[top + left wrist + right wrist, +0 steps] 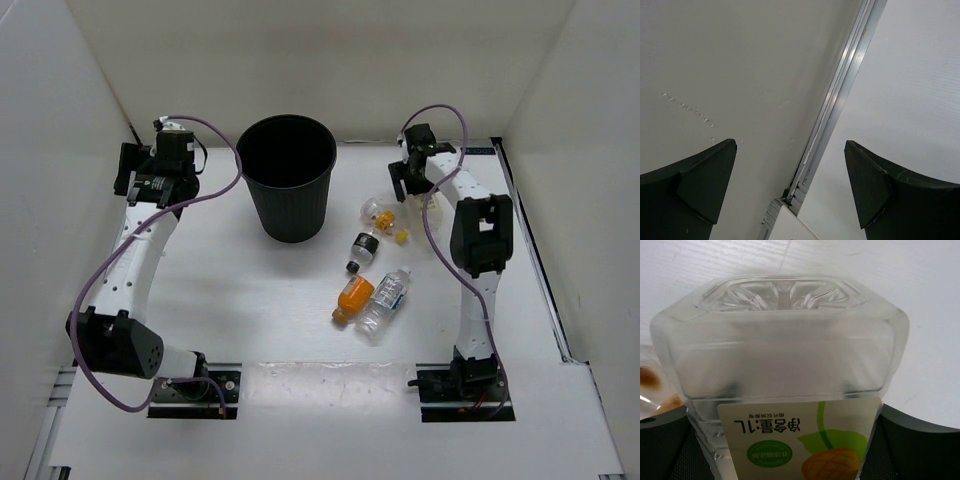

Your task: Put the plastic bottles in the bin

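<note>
The black bin (287, 180) stands at the far middle of the table. My right gripper (408, 186) (785, 440) is shut on the white-labelled fruit-print bottle (785, 365), its clear base facing the camera; in the top view the arm mostly hides the bottle. The small clear yellow-capped bottle (380, 213), the black-capped bottle (362, 247), the orange bottle (352, 298) and the clear water bottle with blue label (388, 296) lie on the table between the bin and the right arm. My left gripper (135, 172) (790, 185) is open and empty at the far left, left of the bin.
White walls enclose the table on three sides. The left wrist view faces a wall corner with an aluminium rail (840, 95). A dark rail (525, 240) runs along the table's right edge. The arm bases (195, 385) sit at the near edge.
</note>
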Motion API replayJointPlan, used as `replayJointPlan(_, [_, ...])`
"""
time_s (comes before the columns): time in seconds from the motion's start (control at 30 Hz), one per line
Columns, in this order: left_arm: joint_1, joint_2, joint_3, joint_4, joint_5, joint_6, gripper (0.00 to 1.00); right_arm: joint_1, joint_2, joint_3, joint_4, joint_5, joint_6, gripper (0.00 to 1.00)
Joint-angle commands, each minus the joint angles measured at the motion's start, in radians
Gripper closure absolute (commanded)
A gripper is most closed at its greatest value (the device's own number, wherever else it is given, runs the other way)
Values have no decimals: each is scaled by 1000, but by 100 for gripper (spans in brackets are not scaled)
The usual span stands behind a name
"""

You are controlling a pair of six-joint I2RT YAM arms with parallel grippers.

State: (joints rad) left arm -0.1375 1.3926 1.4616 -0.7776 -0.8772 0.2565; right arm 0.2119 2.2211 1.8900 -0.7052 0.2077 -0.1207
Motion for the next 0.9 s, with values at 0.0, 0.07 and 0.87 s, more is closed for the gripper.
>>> replayJointPlan(0.0, [13, -32, 2, 9, 1, -34, 0, 3, -155, 127, 33, 111, 58, 99])
replayJointPlan(0.07, [13, -70, -13, -20, 41, -42, 0, 3, -211, 188, 46, 121, 111, 100])
replayJointPlan(0.87, [21, -333, -478, -149, 498, -145, 2, 440, -160, 396, 811, -205, 346, 90])
